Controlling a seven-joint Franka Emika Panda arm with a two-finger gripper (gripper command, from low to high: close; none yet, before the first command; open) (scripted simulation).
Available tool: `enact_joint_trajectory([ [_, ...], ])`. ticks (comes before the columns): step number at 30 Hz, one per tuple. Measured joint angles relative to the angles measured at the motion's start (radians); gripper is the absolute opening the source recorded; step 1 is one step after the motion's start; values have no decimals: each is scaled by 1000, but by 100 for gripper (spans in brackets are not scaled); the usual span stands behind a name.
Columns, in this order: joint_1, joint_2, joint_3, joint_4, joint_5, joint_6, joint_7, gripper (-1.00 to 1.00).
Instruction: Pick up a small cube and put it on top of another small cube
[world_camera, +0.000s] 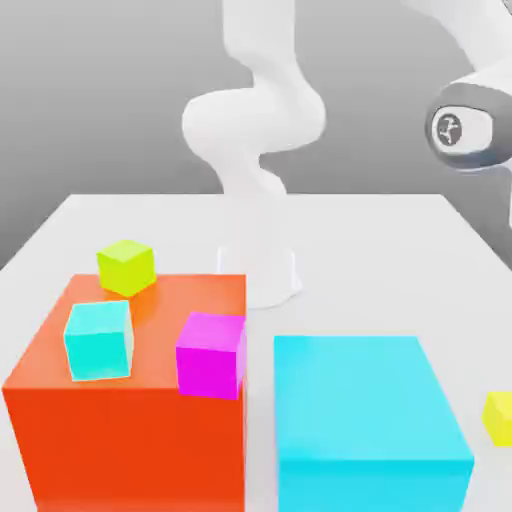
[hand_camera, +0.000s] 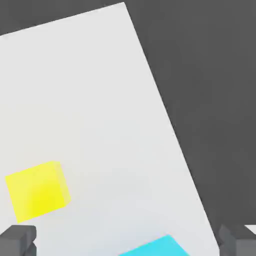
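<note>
The small cube (world_camera: 498, 417), bright yellow, rests on the white table at the exterior view's right edge, just beyond the big cyan block (world_camera: 370, 420). In the hand view the same yellow cube (hand_camera: 37, 191) lies on the table below the hand, off to one side of the fingers' line. My gripper (hand_camera: 127, 243) is open: its two dark fingertips (hand_camera: 17, 240) stand far apart with nothing between them. It hangs well above the table. Three other small cubes, lime (world_camera: 126, 266), cyan (world_camera: 99, 340) and magenta (world_camera: 212, 355), sit on top of the big orange block (world_camera: 125, 420).
The arm's white base (world_camera: 260, 270) rises behind the orange block, and a grey joint (world_camera: 470, 125) hangs at the exterior view's upper right. A corner of the big cyan block (hand_camera: 155, 247) lies under the hand. The table's edge (hand_camera: 170, 130) borders dark floor.
</note>
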Motion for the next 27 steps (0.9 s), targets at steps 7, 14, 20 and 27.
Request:
enact_joint_trajectory([
  [7, 85, 257, -20, 17, -121, 137, -12, 0],
  [14, 99, 308, -36, 28, -137, 176, -1, -100],
  [20, 57, 144, 4, -2, -78, 43, -51, -100],
  [27, -161, -88, -132, 78, -15, -252, -233, -100],
])
